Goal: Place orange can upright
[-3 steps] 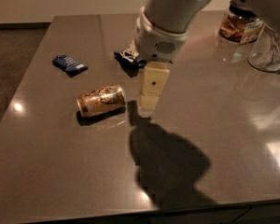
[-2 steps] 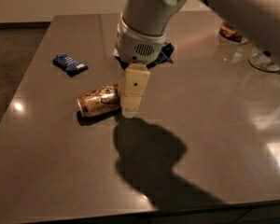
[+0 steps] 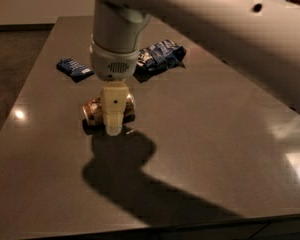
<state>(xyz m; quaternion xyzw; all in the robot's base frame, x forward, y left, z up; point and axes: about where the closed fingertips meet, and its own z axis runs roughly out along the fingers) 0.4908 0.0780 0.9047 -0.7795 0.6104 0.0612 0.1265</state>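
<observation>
The orange can (image 3: 92,110) lies on its side on the dark grey table (image 3: 205,134), left of centre. Its silver end faces left. My gripper (image 3: 113,126) hangs from the white arm directly over the can's middle. The cream finger (image 3: 114,109) nearest the camera stands in front of the can and hides its centre; only the can's two ends show either side of it. The fingertips reach down to a little above the can.
A small dark blue packet (image 3: 74,69) lies at the back left. A blue-and-white snack bag (image 3: 160,55) lies behind the arm at the back centre. The arm's shadow falls on the table in front of the can.
The arm has moved left and down, from beside the can's right end to directly over it. The can has not moved.
</observation>
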